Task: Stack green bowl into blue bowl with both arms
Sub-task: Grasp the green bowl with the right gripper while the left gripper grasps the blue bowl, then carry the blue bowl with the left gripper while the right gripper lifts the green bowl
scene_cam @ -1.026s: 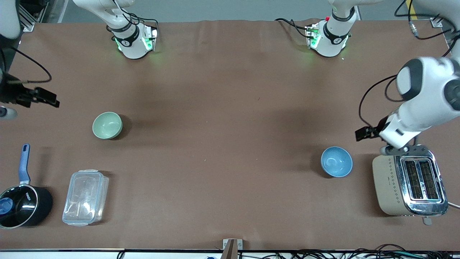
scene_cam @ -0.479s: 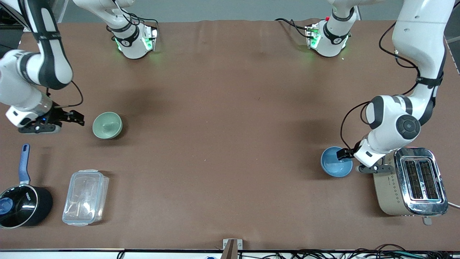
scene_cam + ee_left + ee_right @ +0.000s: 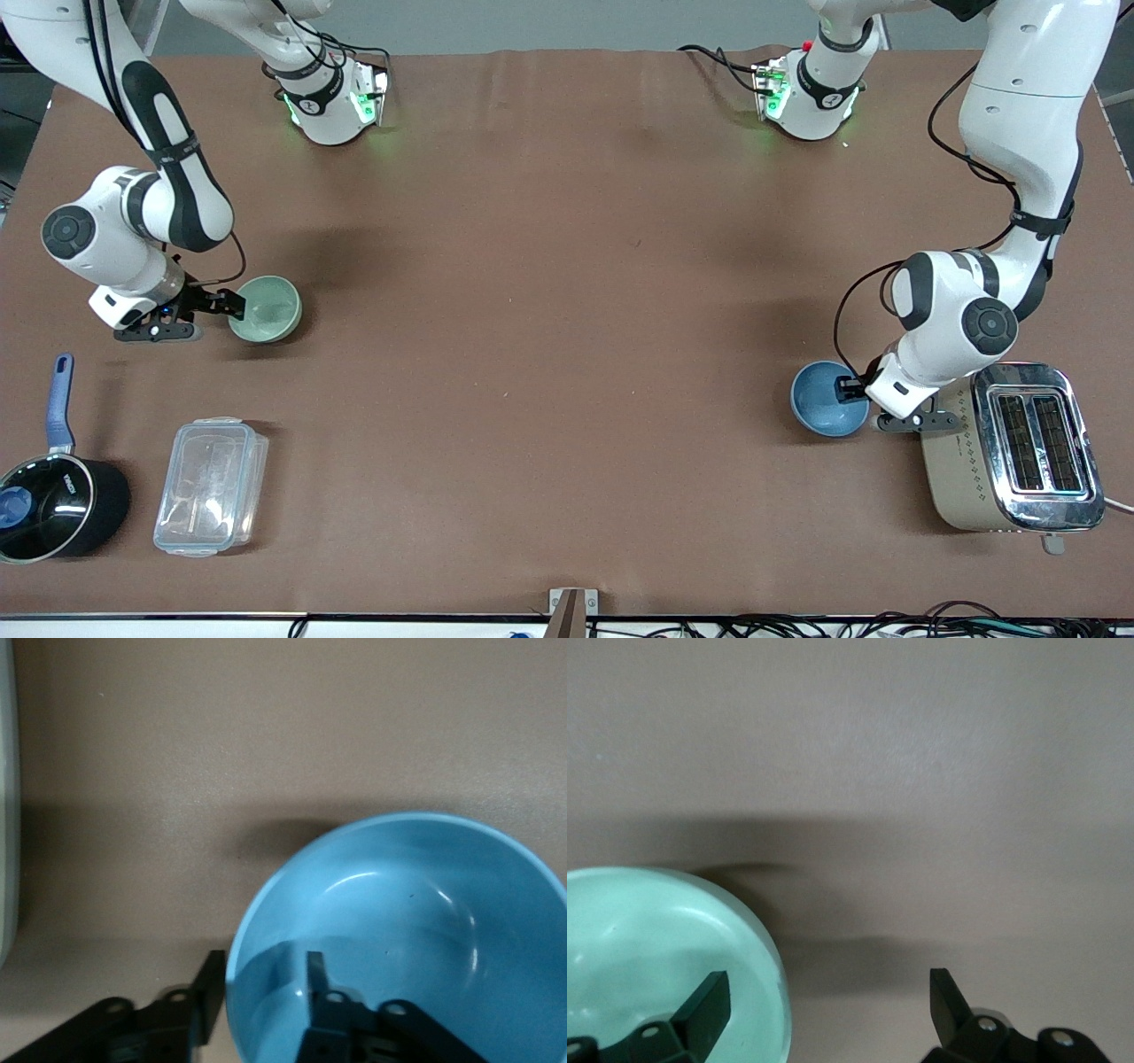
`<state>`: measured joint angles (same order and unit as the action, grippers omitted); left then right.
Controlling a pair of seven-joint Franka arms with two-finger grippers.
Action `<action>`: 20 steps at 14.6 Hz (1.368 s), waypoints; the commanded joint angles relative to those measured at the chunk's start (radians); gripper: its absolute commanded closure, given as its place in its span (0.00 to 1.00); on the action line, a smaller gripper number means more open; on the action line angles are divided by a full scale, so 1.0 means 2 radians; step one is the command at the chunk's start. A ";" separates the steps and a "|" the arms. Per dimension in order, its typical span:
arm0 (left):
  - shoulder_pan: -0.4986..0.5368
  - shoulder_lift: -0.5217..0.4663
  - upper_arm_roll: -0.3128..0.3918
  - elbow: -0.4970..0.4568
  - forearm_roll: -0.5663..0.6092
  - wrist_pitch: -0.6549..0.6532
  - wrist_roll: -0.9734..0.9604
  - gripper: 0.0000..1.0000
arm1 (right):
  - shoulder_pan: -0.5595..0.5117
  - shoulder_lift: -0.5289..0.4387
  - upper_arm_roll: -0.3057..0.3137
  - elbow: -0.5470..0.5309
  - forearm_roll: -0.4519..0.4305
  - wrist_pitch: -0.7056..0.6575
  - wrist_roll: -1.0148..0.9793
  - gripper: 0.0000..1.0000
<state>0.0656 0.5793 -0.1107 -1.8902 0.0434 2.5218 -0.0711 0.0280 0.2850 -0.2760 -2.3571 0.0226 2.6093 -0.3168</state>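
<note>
The green bowl [image 3: 267,307] stands upright on the brown table toward the right arm's end. My right gripper [image 3: 232,304] is low at its rim. In the right wrist view the gripper [image 3: 828,992] is wide open across the rim of the green bowl [image 3: 647,966], one finger over the inside, the other over the table. The blue bowl [image 3: 824,400] stands toward the left arm's end. My left gripper [image 3: 849,387] is at its rim. In the left wrist view it [image 3: 263,979] is open astride the rim of the blue bowl [image 3: 416,930], one finger outside, one inside.
A beige and chrome toaster [image 3: 1010,447] stands right beside the blue bowl, at the left arm's end. A black saucepan [image 3: 53,505] with a blue handle and a clear plastic box [image 3: 211,486] lie nearer the front camera than the green bowl.
Both arms have swung in from the table's ends and come down. Each gripper has gone from beside its bowl to astride that bowl's rim. The bowls have not moved.
</note>
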 commanded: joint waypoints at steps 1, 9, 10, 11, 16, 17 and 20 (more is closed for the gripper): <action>-0.001 0.000 -0.007 0.006 0.004 0.002 -0.001 1.00 | 0.001 -0.011 0.005 -0.022 0.022 0.005 -0.008 0.12; -0.034 -0.003 -0.134 0.024 -0.007 -0.002 -0.203 1.00 | 0.007 -0.008 0.007 -0.020 0.068 -0.008 -0.005 1.00; -0.065 0.006 -0.134 0.037 -0.007 -0.002 -0.250 1.00 | 0.006 -0.010 0.007 -0.016 0.068 -0.018 -0.006 1.00; -0.099 0.018 -0.134 0.057 -0.008 -0.002 -0.292 1.00 | 0.007 -0.013 0.007 -0.010 0.068 -0.033 -0.006 1.00; -0.221 0.101 -0.128 0.143 -0.004 0.012 -0.430 1.00 | 0.008 -0.054 0.006 0.104 0.068 -0.251 -0.005 1.00; -0.233 0.114 -0.128 0.150 -0.003 0.022 -0.440 1.00 | 0.009 -0.054 0.006 0.140 0.069 -0.299 0.000 1.00; -0.267 0.128 -0.115 0.150 -0.004 0.044 -0.464 0.99 | 0.034 -0.055 0.008 0.207 0.070 -0.373 0.048 1.00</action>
<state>-0.4320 0.8085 -0.3668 -1.6256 0.0390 2.5960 -0.9743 0.0545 0.1700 -0.2612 -2.0126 0.1410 1.9307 -0.2801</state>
